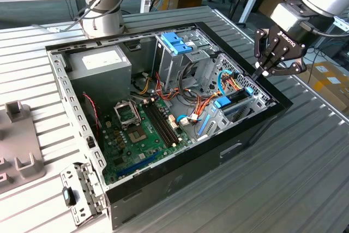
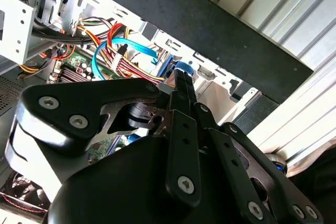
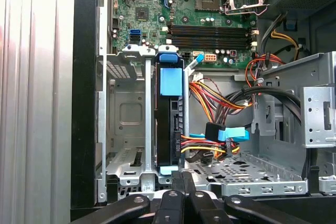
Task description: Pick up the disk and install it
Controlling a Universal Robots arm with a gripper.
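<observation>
Disk [image 3: 169, 124] basically seated already

It's seen slotted upright in the metal bay [image 3: 123, 124] inside the case; gripper [image 1: 265, 71] is clenched empty just above its end.

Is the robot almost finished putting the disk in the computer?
Nearly, it seems. The disk already stands on edge in a slot of the metal cage inside the computer case. The gripper hovers at that corner of the case, holding nothing. Whether the disk is fully seated, I cannot tell.
</observation>
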